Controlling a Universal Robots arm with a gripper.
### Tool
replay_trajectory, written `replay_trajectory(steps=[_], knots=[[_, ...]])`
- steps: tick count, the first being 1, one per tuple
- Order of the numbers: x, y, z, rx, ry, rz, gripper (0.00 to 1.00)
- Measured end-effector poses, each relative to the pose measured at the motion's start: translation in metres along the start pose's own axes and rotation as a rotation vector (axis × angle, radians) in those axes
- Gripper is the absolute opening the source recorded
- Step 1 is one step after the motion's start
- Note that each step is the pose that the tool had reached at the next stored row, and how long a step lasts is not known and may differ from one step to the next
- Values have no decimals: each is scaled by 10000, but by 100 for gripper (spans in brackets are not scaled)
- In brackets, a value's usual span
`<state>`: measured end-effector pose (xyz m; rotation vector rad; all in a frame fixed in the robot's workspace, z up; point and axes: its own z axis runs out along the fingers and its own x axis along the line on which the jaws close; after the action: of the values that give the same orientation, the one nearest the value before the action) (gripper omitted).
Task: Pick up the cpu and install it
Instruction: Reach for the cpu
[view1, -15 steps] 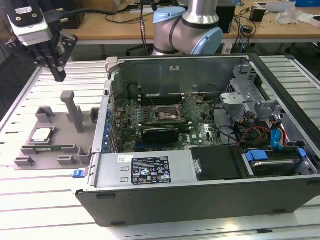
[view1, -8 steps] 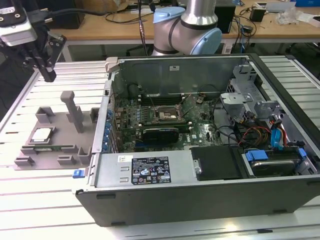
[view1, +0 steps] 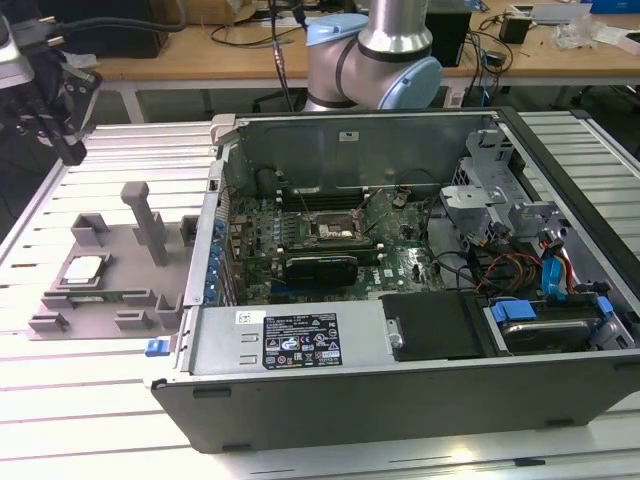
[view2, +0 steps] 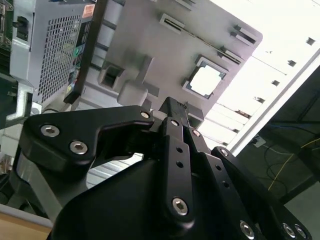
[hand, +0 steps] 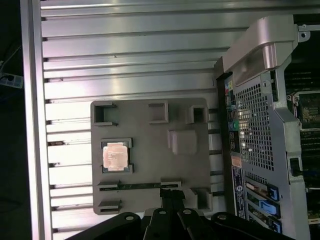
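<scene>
The cpu (view1: 83, 268) lies flat in a square recess of a grey fixture plate (view1: 125, 262) on the slatted table, to the exterior view's left of the open computer case (view1: 400, 380). Its silver top also shows in both wrist views (view2: 206, 81) (hand: 115, 155). My black gripper (view1: 73, 152) hangs well above the table, behind and to the left of the plate, with its fingers together and nothing between them. The first wrist view looks straight down, with the fingertips (hand: 171, 191) over the plate's edge, apart from the cpu. The motherboard socket (view1: 333, 228) sits inside the case.
A tall grey post (view1: 148, 222) and several raised blocks stand on the fixture plate. The case walls, drive cage (view1: 480, 200), cables and a silver-grey power supply (view1: 435, 325) crowd the socket. The robot's base (view1: 375, 55) stands behind the case. Bare slatted table (view1: 120, 150) surrounds the plate.
</scene>
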<state>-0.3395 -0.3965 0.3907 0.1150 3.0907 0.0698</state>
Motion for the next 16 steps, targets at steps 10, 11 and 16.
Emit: replay_trajectory(steps=[10,11,16], knots=[[183,13,234,0,-7,-1,11],[197,16,251,1,-7,-1,11],[275,29,361,1,-7,0,11]])
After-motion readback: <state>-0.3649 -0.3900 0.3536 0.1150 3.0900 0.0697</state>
